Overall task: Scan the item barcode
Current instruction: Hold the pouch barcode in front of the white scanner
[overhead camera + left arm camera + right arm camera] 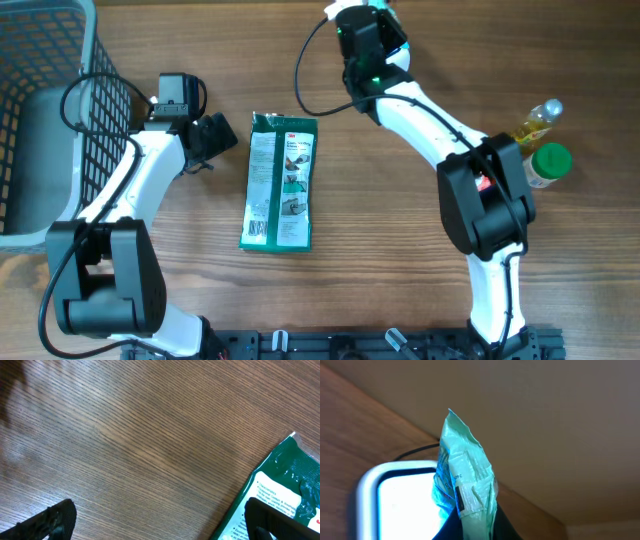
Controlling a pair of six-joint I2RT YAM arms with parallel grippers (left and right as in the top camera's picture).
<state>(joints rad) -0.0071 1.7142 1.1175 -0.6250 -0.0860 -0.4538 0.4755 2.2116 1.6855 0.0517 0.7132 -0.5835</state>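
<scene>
Right claw (472,529) pinches teal packet (465,467) (at the table (400,230) edge).

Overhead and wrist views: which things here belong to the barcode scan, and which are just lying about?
In the job: teal packet, held in the shut right gripper; white-rimmed device beside it, probably the scanner.
Lying about: green packet, flat beside the open, empty left gripper; wire basket; oil bottle; green-lidded jar.

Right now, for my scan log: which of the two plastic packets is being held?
The pale teal crinkled packet, pinched by the right gripper; the dark green flat packet lies loose on the wooden table.
</scene>
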